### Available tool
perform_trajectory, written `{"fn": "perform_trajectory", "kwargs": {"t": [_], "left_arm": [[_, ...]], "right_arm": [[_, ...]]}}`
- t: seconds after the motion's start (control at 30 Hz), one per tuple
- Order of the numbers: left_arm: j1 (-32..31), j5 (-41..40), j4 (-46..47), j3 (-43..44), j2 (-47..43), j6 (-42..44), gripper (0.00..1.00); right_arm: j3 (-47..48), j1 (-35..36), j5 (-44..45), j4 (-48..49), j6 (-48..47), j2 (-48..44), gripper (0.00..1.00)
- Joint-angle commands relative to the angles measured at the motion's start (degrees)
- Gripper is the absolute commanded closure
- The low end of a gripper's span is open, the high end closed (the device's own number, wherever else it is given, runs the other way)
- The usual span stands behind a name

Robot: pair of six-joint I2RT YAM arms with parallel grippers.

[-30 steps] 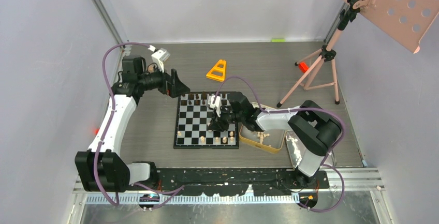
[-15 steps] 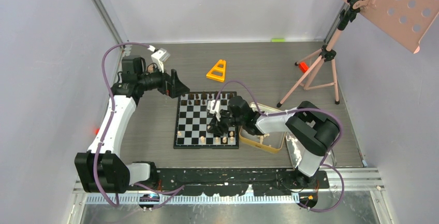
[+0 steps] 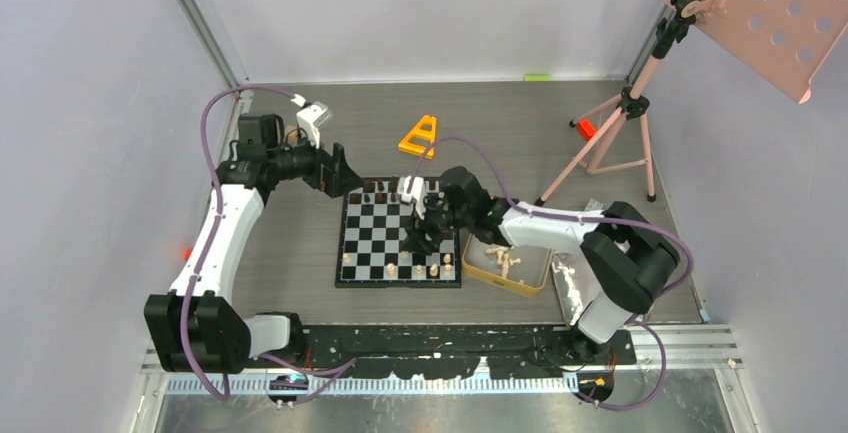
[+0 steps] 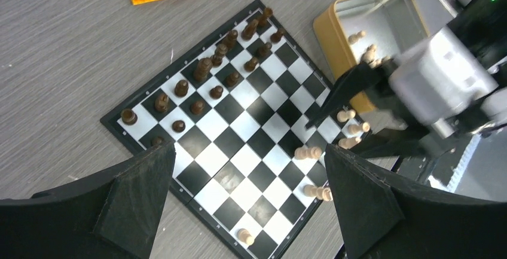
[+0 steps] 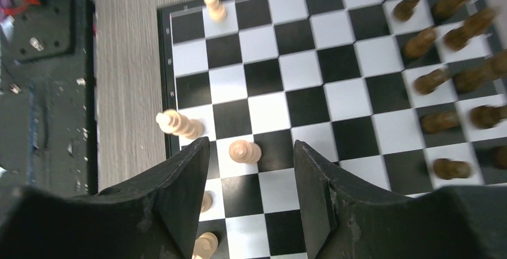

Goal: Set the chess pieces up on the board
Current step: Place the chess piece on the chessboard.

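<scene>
Right wrist view: we saw the right pincer with its jaws apart, either side of a pale pawn standing free on the board, close to its near edge. Our left pincer hung wide apart by the board's far left corner.

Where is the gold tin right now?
In the top view, the gold tin lies beside the right edge of the board, partly under the right arm, with pale chess pieces inside.

Looking like robot lab: plain walls enclosing table, mounting rail running at 6 o'clock, tripod standing at 2 o'clock.
</scene>
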Motion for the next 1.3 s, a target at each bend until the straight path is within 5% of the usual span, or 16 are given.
{"fn": "perform_trajectory", "kwargs": {"t": [0.0, 0.4, 0.77, 1.27], "left_arm": [[-1.9, -2.2, -4.5, -0.1, -0.7, 7.5, 0.0], [-19.2, -17.2, -7.5, -2.5, 2.1, 14.4, 0.05], [-36.6, -29.9, -9.8, 1.3, 14.8, 15.6, 0.18], [-41.4, -32.7, -10.1, 3.5, 23.5, 14.7, 0.45]], "right_arm": [[7.8, -3.9, -3.2, -9.8, 2.9, -6.4, 0.4], [16.1, -21.7, -4.1, -27.3, 9.2, -15.0, 0.4], [13.9, -34.7, -1.2, -36.6, 11.3, -20.7, 0.4], [11.2, -37.3, -3.7, -36.6, 11.5, -21.0, 0.44]]}}
